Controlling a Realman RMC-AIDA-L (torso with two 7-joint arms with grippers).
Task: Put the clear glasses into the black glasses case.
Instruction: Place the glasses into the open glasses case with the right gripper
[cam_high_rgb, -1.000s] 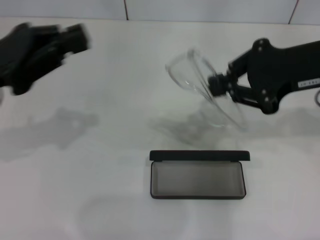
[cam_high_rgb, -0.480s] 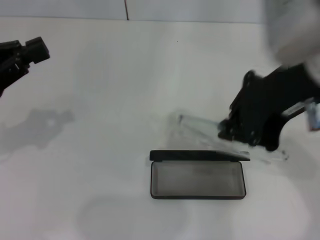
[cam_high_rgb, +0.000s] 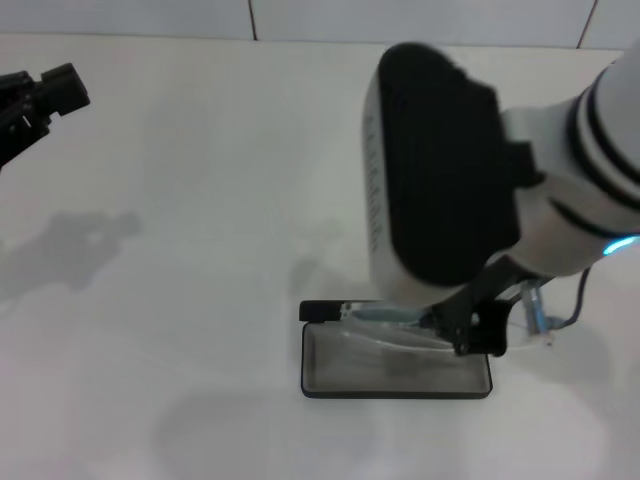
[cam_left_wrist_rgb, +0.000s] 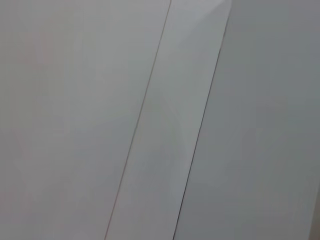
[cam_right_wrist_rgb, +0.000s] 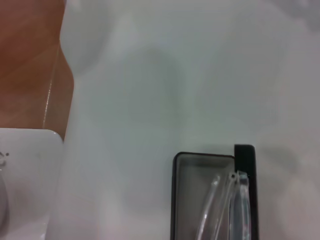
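Right hand (cam_high_rgb: 470, 335) low, fingers closed; left hand (cam_high_rgb: 40, 100) raised aside.

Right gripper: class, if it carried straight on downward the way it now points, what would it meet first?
Most likely the grey-lined tray of the black glasses case, open directly below the right gripper. The clear glasses it carries would touch first. Depth is hard to judge from the head view.

right gripper (cam_high_rgb: 470, 330): has come down from the far right part of the desk to the open black glasses case (cam_high_rgb: 396, 383) at the near edge.
clear glasses (cam_high_rgb: 390, 325): lowered from mid-air to the case's tray, seemingly along its hinge side.
left gripper (cam_high_rgb: 40, 100): drawn back toward the far left corner.
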